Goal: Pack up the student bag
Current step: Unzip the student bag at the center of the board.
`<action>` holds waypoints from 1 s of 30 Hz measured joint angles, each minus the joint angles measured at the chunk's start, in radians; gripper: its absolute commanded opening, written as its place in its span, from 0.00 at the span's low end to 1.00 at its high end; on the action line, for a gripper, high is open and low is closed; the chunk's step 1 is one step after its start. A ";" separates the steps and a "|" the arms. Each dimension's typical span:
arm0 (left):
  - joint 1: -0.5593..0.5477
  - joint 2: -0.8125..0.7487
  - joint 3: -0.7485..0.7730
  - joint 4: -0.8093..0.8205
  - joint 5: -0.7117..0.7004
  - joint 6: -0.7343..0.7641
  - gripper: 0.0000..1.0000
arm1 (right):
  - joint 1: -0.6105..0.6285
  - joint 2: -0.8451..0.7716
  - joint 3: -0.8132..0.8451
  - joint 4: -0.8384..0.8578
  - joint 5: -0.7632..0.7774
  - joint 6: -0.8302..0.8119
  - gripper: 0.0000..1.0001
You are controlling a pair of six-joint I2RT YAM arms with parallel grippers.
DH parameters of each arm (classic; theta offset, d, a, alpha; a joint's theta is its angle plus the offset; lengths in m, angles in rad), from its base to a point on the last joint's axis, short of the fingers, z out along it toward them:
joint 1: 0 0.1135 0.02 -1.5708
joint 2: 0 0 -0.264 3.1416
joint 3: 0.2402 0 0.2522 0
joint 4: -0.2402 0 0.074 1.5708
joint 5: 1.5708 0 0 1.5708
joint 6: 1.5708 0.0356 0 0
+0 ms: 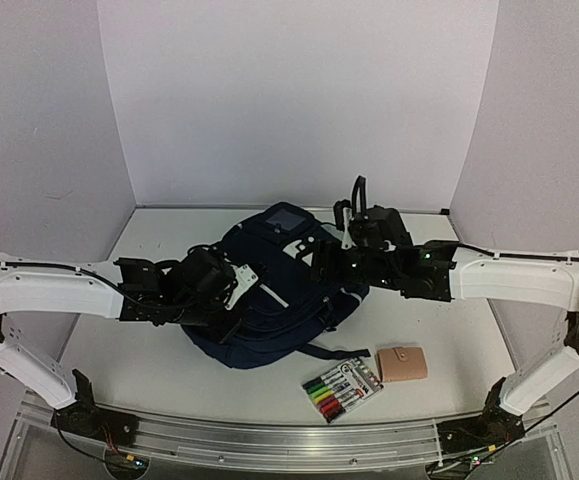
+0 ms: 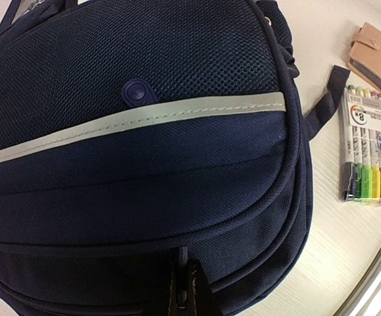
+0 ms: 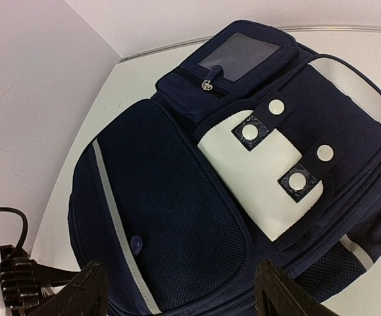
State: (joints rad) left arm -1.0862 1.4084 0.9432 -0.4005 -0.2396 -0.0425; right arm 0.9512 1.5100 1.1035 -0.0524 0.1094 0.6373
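Opening step, judging by the student bag (image 1: 269, 290) lying zipped shut mid-worktop (image 1: 159, 365), left jaws pinched tight at its zip (image 2: 182, 260), right jaws wide above it: next, draw that zip steadily along its track.

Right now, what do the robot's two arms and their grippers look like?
The left arm and right arm have white boxy shells with black joints, and thin black cables run along them. The left gripper and right gripper are black with dark fingers. Small green lights glow near the right wrist.
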 measured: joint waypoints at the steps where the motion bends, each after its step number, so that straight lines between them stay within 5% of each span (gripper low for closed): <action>1: -0.001 -0.001 0.000 0.000 0.000 0.001 0.00 | 0.000 -0.002 -0.009 0.007 -0.002 -0.018 0.68; 16: 0.008 -0.114 -0.001 0.000 0.011 -0.031 0.00 | 0.105 -0.113 -0.146 0.122 -0.102 -0.373 0.67; 21: 0.017 -0.121 -0.001 -0.001 0.025 -0.041 0.00 | 0.152 -0.034 -0.107 0.146 -0.070 -0.458 0.68; 30: 0.032 -0.134 -0.001 -0.001 0.037 -0.063 0.00 | 0.220 0.140 0.009 0.159 0.082 -0.611 0.54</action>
State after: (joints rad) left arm -1.0546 1.2743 0.9421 -0.4019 -0.2027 -0.1051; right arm 1.1713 1.6498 1.1126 0.1062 0.1918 0.0260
